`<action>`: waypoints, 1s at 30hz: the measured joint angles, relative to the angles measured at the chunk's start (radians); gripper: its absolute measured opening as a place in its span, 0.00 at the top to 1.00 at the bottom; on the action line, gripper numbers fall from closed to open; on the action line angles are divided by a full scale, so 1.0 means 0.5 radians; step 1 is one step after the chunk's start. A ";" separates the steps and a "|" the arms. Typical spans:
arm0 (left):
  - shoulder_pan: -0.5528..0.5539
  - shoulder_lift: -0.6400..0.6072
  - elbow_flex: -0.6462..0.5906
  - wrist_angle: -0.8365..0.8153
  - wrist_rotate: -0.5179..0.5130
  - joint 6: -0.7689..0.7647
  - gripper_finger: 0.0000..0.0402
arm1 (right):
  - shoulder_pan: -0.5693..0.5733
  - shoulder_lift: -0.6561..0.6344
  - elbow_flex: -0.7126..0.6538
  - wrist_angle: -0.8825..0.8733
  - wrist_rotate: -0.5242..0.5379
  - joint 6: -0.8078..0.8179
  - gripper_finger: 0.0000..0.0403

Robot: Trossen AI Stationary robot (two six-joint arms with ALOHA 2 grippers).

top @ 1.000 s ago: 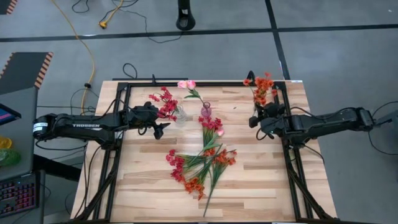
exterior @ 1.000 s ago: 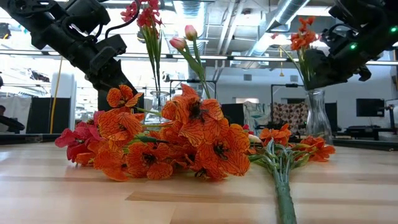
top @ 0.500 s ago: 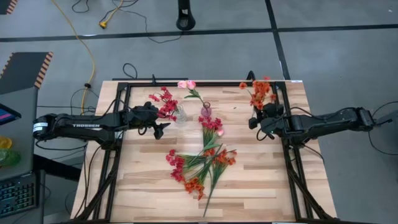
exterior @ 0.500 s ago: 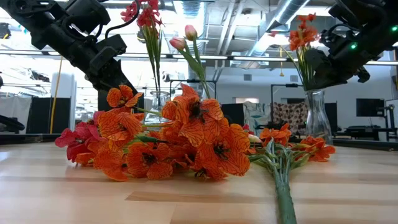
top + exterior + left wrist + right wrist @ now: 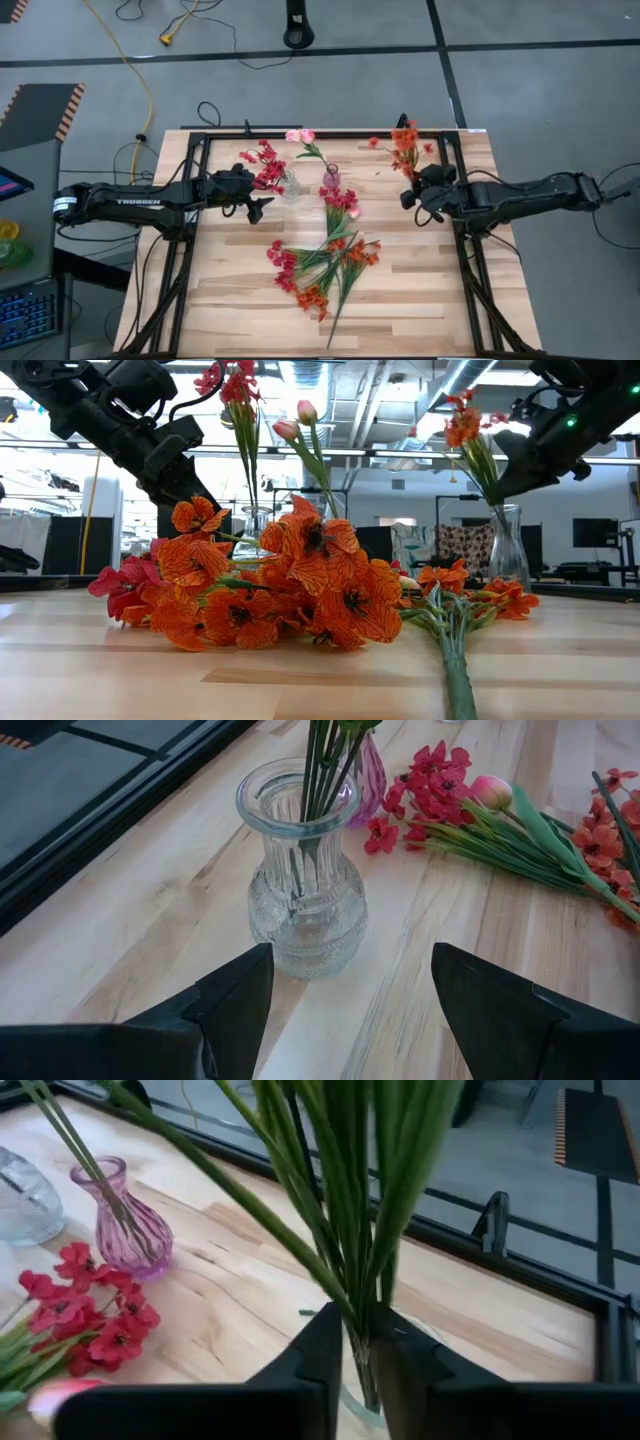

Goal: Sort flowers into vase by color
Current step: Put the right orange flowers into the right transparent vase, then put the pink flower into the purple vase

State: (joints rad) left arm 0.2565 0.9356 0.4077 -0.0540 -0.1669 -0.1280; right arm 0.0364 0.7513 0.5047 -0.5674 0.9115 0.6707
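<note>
Since the earlier frames, the orange flowers [image 5: 403,142] have tipped away from the right pincer [image 5: 410,196], their blossoms now leaning toward the middle of the table, while the left arm has stayed put. Right arm: stretched low across the table from the right side, its pincer at the clear vase [image 5: 507,548], fingers [image 5: 320,1350] close on either side of the green stems just above the vase mouth, barely parted; whether they grip cannot be told. Stems stand nearly upright, tilted slightly. Left arm: lettered "TROSSEN", reaching in from the left, its pincer [image 5: 256,204] wide open and empty just beside the ribbed glass vase [image 5: 303,880] holding red flowers [image 5: 263,163]. Loose sprigs [image 5: 325,265] lie between the two vases, nearer the front edge.
</note>
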 joint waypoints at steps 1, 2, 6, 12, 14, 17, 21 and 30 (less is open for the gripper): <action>0.000 0.000 0.001 0.000 -0.001 0.000 0.36 | 0.000 0.000 0.006 -0.016 -0.001 0.001 0.76; 0.000 0.000 0.001 0.000 0.000 0.000 0.36 | 0.000 0.000 0.007 -0.019 -0.002 0.002 0.74; 0.000 0.000 0.001 0.000 0.000 0.000 0.36 | 0.000 0.000 0.007 -0.018 -0.002 0.002 0.63; 0.000 0.000 0.001 0.000 0.000 0.000 0.36 | 0.000 -0.020 0.008 -0.020 -0.118 -0.148 0.52; 0.000 0.000 0.000 0.000 0.000 0.001 0.36 | 0.000 -0.041 0.008 -0.018 -0.189 -0.152 0.51; 0.000 0.000 0.001 0.000 0.012 0.000 0.36 | 0.000 -0.089 0.008 -0.024 -0.273 -0.159 0.50; 0.000 0.000 0.000 0.000 0.012 0.000 0.36 | 0.000 -0.178 0.047 -0.171 -0.394 -0.160 0.50; 0.000 0.000 0.000 0.000 0.014 -0.020 0.36 | 0.000 -0.266 0.288 -0.669 -0.655 -0.085 0.51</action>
State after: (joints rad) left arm 0.2565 0.9356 0.4079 -0.0540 -0.1599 -0.1378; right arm 0.0364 0.6182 0.6487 -0.9017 0.5840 0.6281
